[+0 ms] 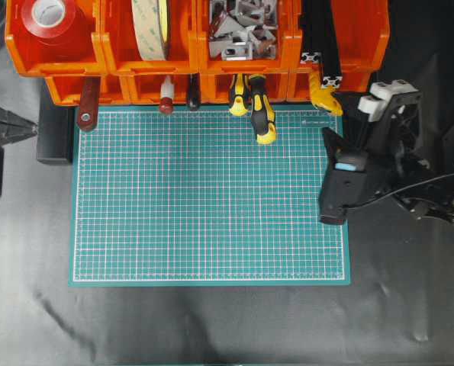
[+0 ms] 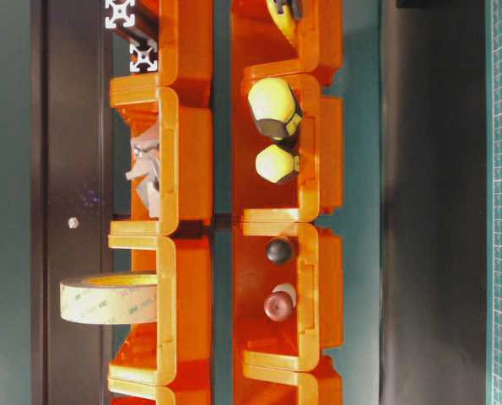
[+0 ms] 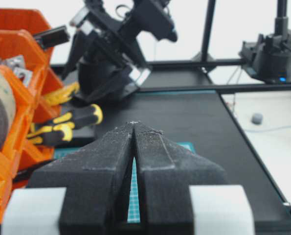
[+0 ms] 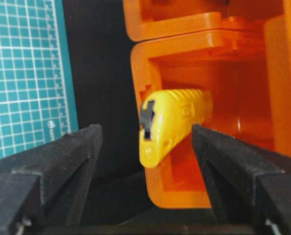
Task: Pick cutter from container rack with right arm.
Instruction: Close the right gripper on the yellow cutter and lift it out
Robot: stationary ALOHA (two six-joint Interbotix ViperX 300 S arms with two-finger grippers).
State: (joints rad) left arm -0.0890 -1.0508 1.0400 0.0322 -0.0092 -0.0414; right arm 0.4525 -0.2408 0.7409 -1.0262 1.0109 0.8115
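R jaws wide open, astride cutter (image 4: 172, 122)

1 cutter (image 4: 172, 120), 4 screwdrivers (image 1: 262, 114), 2 tape rolls (image 1: 152, 27), 1 mat (image 1: 204, 198)

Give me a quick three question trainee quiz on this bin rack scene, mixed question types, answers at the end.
1. True or false: the right gripper is shut on the cutter.
2. The cutter sticks out of which bin of the container rack? A) lower tier, right end B) upper tier, left end C) lower tier, left end
3. Fill in: the left gripper's jaws are ____.

Key: 1 false, the jaws stand open either side of it. 2 A. 3 shut.
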